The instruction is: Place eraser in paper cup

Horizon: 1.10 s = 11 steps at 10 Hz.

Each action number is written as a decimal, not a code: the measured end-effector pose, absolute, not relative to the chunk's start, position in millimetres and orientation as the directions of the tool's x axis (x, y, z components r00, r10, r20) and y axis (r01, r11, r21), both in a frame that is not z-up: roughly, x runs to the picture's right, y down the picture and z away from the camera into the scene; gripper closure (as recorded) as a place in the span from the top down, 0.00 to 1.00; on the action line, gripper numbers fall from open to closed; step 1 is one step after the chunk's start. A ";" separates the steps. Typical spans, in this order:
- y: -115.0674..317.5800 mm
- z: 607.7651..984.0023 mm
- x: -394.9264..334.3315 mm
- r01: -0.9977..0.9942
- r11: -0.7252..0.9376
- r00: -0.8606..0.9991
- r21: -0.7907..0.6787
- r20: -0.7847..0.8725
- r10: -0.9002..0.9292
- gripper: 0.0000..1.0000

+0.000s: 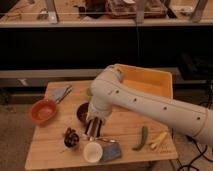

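The wooden desk (127, 125) is crowded at lower centre, where the gripper (94, 134) hangs pinched on what looks like the striped eraser (96, 126), just above the paper cup (93, 151). Let go off-centre, the eraser could clip the rim, tip the light cup, or land on the blue cloth (112, 153) beside it.

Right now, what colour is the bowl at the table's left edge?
The bowl is orange-red, camera view; the gripper hangs close by the paper cup.
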<state>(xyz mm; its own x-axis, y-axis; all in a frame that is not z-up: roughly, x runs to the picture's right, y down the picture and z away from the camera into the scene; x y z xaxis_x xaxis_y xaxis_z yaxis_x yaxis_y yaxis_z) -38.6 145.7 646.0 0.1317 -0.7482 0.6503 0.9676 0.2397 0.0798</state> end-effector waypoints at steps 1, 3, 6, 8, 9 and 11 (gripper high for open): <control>154.3 640.1 -41.6 0.967 0.234 0.115 0.097 0.656 -0.746 0.42; 166.8 632.8 -44.8 0.965 0.231 0.094 0.124 0.660 -0.746 0.42; 181.6 621.1 -42.5 0.970 0.212 0.083 0.117 0.662 -0.745 0.42; 187.5 620.2 -43.0 0.976 0.190 0.075 0.103 0.663 -0.744 0.42; 189.6 620.9 -44.1 0.977 0.186 0.072 0.103 0.666 -0.743 0.42; 194.7 620.7 -44.3 0.978 0.184 0.068 0.102 0.677 -0.733 0.42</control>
